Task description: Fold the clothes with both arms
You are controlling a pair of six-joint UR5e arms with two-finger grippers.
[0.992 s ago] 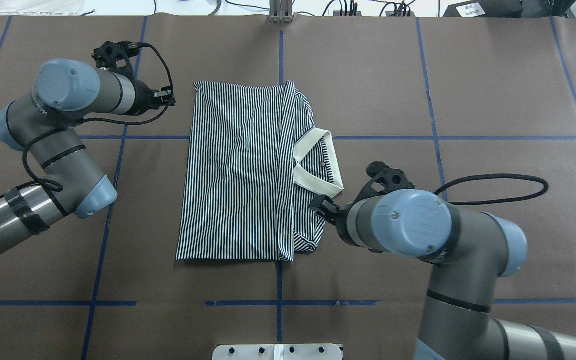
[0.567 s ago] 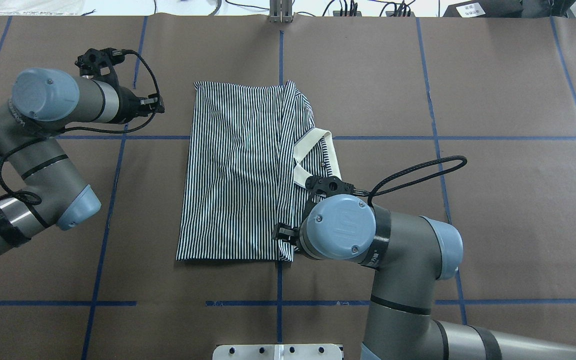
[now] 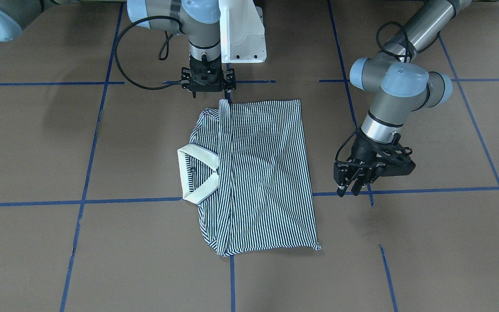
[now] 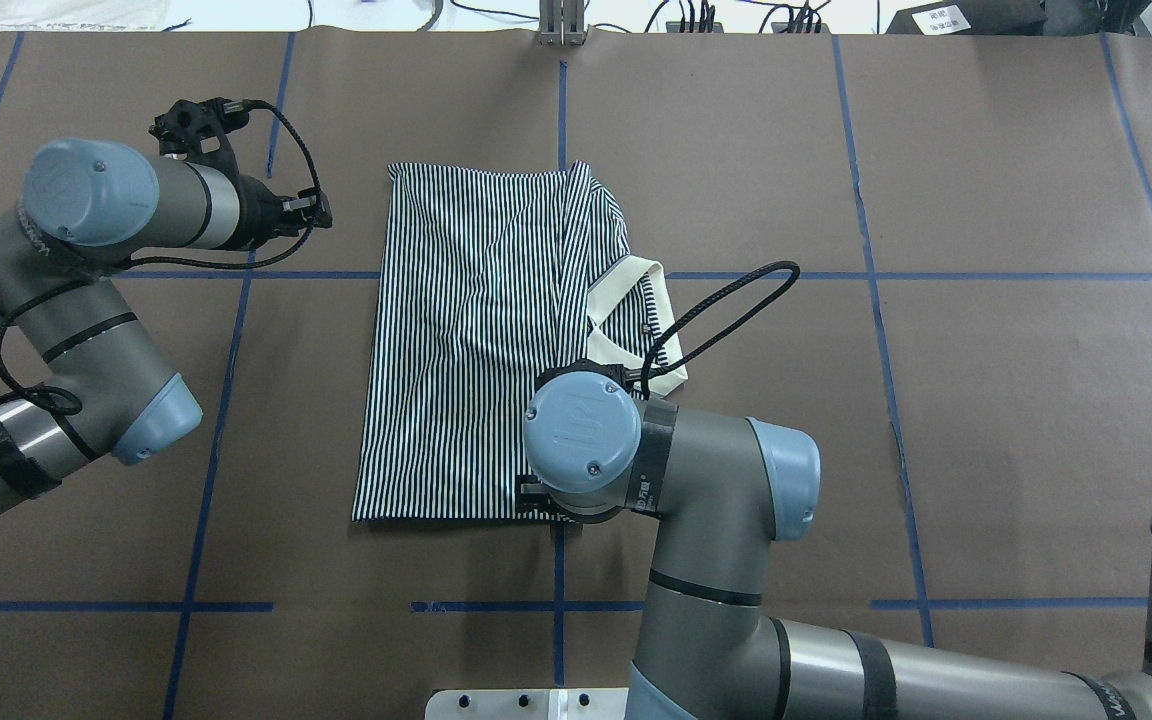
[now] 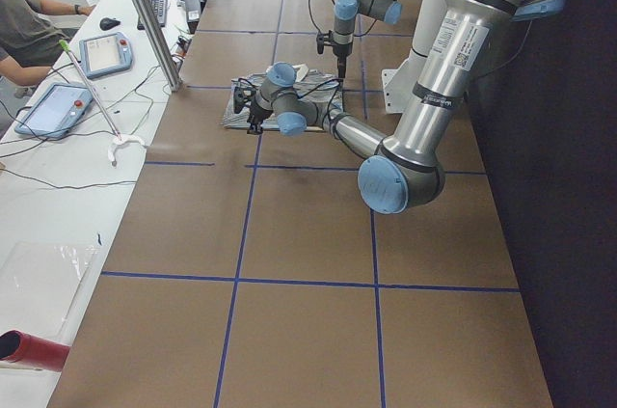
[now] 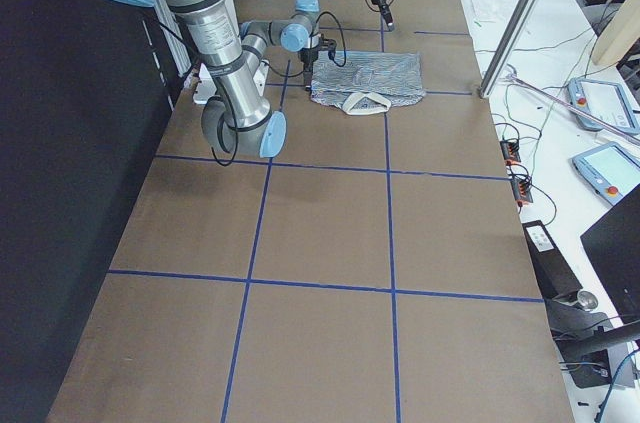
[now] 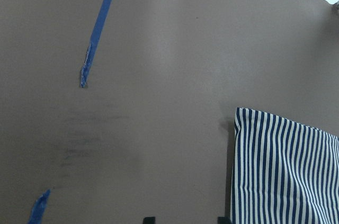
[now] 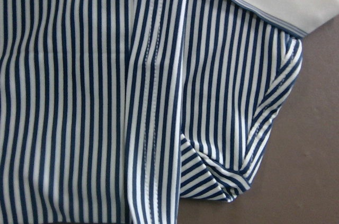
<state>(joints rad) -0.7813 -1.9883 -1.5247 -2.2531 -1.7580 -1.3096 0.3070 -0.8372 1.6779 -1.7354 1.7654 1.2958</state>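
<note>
The shirt (image 4: 466, 340) lies flat at the middle of the table (image 4: 986, 420), folded into a rectangle with its stripes running away from the robot. Its cream collar (image 4: 661, 320) sticks out past the folded edge on the robot's right side, and a tucked sleeve bulges beside it, nearer the robot. The right gripper (image 3: 209, 90) points straight down at the shirt's near edge, over the corner where the long fold line ends. One dark finger (image 3: 229, 96) reaches down toward that edge, but whether it touches the cloth cannot be told. This gripper is spread open, though overhead the wrist hides it, and its wrist camera shows only stripes, a strip of collar and brown table, with no fingers in the frame. The left gripper (image 3: 348, 190) hangs off the shirt's opposite side, apart from the cloth, tilted and above a blue tape line (image 3: 448, 189). It holds nothing. In its wrist view the two fingertips at the bottom edge stand apart with bare table between them, and a corner of the shirt sits at the lower right. A white base (image 3: 241, 34) stands on the table just behind the right gripper. In the view from the robot's left end, a person (image 5: 19, 27) sits at a white bench (image 5: 58, 176) alongside the table, well away from the shirt.
</note>
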